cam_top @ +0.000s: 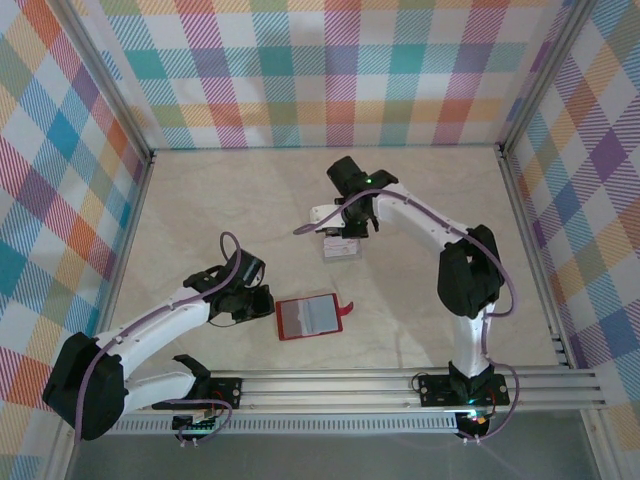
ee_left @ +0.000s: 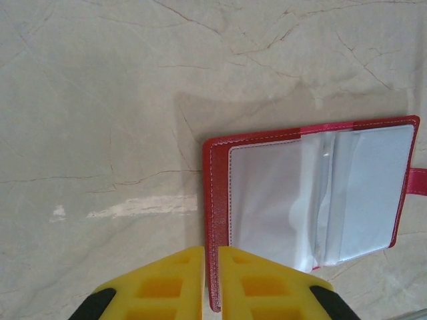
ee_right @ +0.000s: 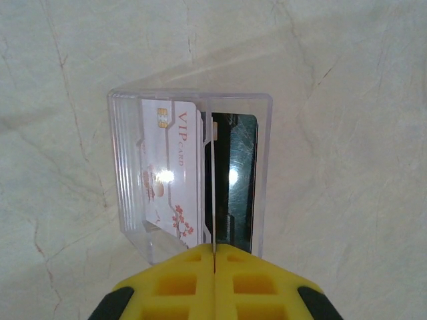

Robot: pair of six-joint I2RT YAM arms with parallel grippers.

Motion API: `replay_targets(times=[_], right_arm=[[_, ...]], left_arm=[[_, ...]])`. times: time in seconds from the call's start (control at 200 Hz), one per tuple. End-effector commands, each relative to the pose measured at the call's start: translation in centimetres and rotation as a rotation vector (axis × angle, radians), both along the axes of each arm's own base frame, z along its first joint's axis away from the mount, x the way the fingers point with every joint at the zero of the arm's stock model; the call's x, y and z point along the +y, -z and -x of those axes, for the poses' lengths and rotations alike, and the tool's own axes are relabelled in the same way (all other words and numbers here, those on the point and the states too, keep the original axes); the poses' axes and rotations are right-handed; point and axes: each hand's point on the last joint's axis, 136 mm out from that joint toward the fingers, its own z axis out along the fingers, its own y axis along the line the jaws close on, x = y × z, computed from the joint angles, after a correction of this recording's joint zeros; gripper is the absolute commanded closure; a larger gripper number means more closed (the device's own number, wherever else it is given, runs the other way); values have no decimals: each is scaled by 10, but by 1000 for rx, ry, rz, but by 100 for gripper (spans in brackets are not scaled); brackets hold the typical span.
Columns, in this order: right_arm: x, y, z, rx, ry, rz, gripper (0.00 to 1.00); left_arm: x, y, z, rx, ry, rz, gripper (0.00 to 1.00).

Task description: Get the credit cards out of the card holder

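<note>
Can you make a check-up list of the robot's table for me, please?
Surface: pale marble-look table, one whitish scuff.
Job's things: red card holder lying open; credit cards, one white, one dark, apart from it.
Clutter: clear plastic case at the cards.
Grippers: left gripper part open over card holder's edge; right gripper shut on thin sheet seen edge-on.
Cables: purple cables, none tangled.
Surroundings: checked walls, metal rail.
</note>
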Motion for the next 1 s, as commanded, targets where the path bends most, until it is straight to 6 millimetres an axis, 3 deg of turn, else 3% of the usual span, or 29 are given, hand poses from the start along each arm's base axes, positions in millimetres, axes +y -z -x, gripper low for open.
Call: replay_targets(times=[0.0,0.27,0.51,0.615,0.705,0.795,0.995], right_arm=[[-1,2,-1,24,-38,16,100],[4,10,-13,40,-39,8,100],[4,14,-8,88,-34,9,100],[5,11,-14,59,-21,3,82],[6,5,-35,-41,13,-2,72],[6,-5,-51,-128,39,-9,70],[3,-20,-56,-183,77,-36,66]], left_arm=[[8,3,4,15,-31,-23,86],[8,4,3,20,-34,-28,86],[7,6,1,27,-27,-32,86],[6,6,0,29,-24,-31,86],[4,5,-1,30,-21,-30,86],[3,3,-2,26,-17,-24,85],[2,1,-6,14,-7,-36,84]])
